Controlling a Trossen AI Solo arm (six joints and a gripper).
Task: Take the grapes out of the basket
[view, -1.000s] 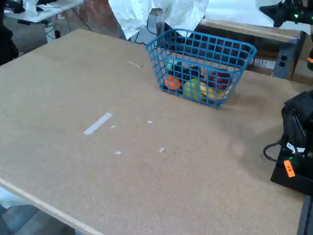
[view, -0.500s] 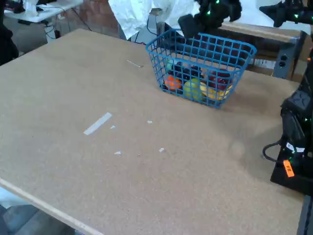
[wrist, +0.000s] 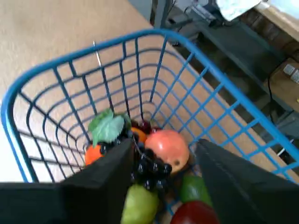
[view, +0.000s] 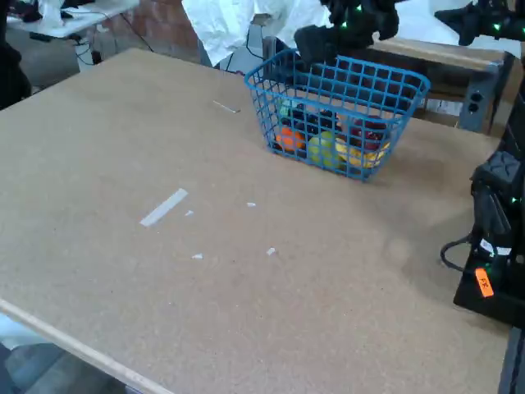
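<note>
The worktop [view: 205, 246] carries the basket [view: 336, 111] toward its far right in the fixed view, blue wire with flared sides and a heap of fruit on its floor. The arm hangs over the basket's far rim there, its gripper [view: 316, 41] dark against the clutter behind.

From the wrist view the gripper [wrist: 163, 163] looks down into the basket, its two black fingers [wrist: 105, 172] spread wide and holding nothing, one at each side of the lower frame. The grapes [wrist: 148, 169] lie almost straight below the gap between them, a little toward the left finger, so the coming move is mainly a descent with a slight shift left in that view. The bunch seems to run from the green leaf [wrist: 108, 126] down toward the near edge, though the blur makes its long axis uncertain.

An orange-pink round fruit [wrist: 169, 147] is touching the grapes on the right, a yellow-green fruit [wrist: 139, 205] lies just below them, and a small orange fruit [wrist: 95, 154] lies left.
</note>
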